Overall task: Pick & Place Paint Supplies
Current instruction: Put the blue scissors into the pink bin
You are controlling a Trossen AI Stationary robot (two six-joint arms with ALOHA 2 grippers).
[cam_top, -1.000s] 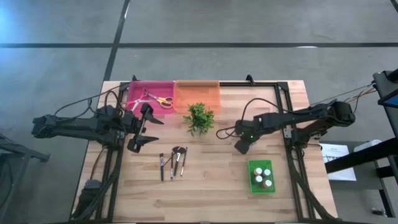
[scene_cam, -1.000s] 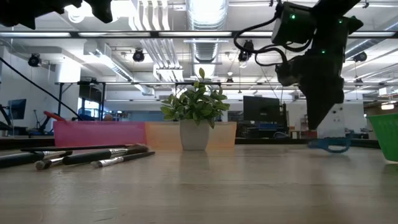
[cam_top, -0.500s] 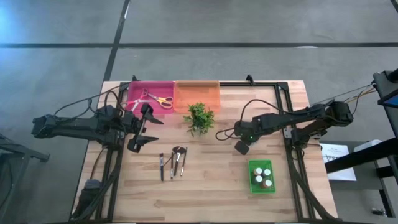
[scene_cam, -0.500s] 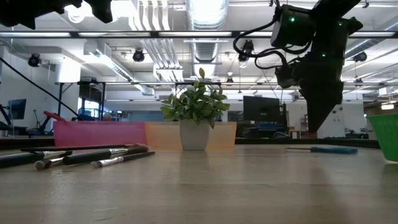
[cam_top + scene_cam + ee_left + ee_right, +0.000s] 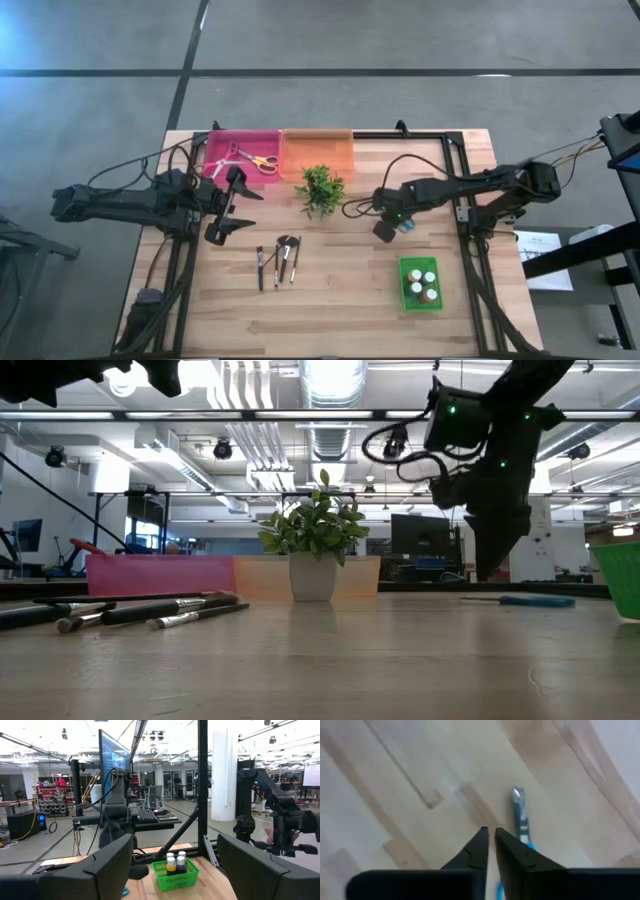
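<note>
Wooden planks make up the table, seen from above with a grey floor around it. At its far edge a pink bin holds scissors, with an orange bin touching its side and a leafy plant just in front of that. Three or four dark-handled brushes lie side by side near the table's middle, between the two arms. A green basket toward the near right holds small paint bottles. The left gripper hangs over the table's left part with its fingers spread wide and empty. The right gripper hangs right of the plant, with a small blue tool on the wood just beside it.

At table height, the brushes lie flat at the left, the plant stands in a white pot before the orange bin, and the right gripper hangs clear above the surface. The blue tool lies flat beyond it, and the basket's edge shows at the far right.

From the left wrist, the two wide-apart fingers frame the green basket with its bottles far across the table.

From the right wrist, the fingers stand nearly together, a thin gap between the tips, gripping nothing; the blue-handled tool with its metal tip lies on the wood just beside them
</note>
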